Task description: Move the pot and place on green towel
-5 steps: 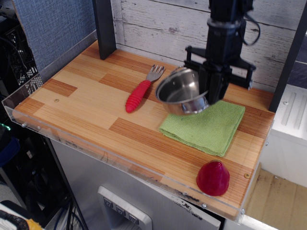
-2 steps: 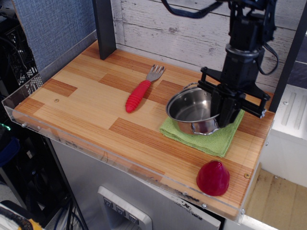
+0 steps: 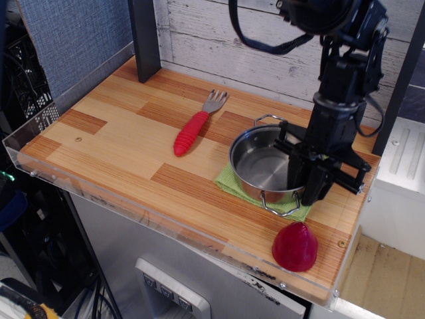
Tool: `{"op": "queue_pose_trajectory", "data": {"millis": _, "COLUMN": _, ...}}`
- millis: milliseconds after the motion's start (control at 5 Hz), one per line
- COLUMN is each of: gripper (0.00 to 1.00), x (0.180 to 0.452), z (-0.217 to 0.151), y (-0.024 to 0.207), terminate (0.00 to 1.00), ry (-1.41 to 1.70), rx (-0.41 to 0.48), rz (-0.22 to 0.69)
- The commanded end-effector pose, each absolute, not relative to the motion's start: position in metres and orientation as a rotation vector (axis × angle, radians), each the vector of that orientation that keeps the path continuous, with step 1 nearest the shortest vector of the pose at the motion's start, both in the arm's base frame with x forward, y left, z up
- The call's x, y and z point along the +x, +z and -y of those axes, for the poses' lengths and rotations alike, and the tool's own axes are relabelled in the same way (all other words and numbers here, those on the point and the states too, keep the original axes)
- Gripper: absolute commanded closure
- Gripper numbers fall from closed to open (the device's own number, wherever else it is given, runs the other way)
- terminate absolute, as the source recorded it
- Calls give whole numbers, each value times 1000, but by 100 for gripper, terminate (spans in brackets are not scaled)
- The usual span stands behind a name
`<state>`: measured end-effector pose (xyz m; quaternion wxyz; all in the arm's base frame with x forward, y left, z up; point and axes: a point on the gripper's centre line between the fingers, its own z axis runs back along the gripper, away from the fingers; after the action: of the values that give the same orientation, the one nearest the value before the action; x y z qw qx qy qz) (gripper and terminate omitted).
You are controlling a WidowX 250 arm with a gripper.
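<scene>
The shiny steel pot (image 3: 259,166) sits level on the green towel (image 3: 228,181) at the right of the wooden board. It covers most of the towel, so only the left edge and front corner of the cloth show. One loop handle points to the back and one to the front. My gripper (image 3: 307,185) comes down at the pot's right rim with its fingers closed over the wall of the pot. The arm hides the right side of the towel.
A fork with a red handle (image 3: 190,131) lies left of the pot. A red cone-shaped object (image 3: 295,246) stands near the front right corner. A black post (image 3: 145,40) rises at the back left. Clear plastic rims edge the board.
My gripper carried the tilted pot from above the towel's back left corner down and to the right. The pot now rests level on the towel.
</scene>
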<state>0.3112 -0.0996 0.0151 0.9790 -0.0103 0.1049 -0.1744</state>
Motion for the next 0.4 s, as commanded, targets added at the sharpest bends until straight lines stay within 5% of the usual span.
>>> {"op": "queue_pose_trajectory", "data": {"millis": 0, "gripper": 0, "x": 308, "z": 86, "y": 101, "terminate": 0, "ry": -331, "rx": -57, "rz": 186}}
{"op": "queue_pose_trajectory", "data": {"millis": 200, "gripper": 0, "x": 303, "z": 65, "y": 148, "terminate": 0, "ry": -265, "rx": -72, "rz": 390}}
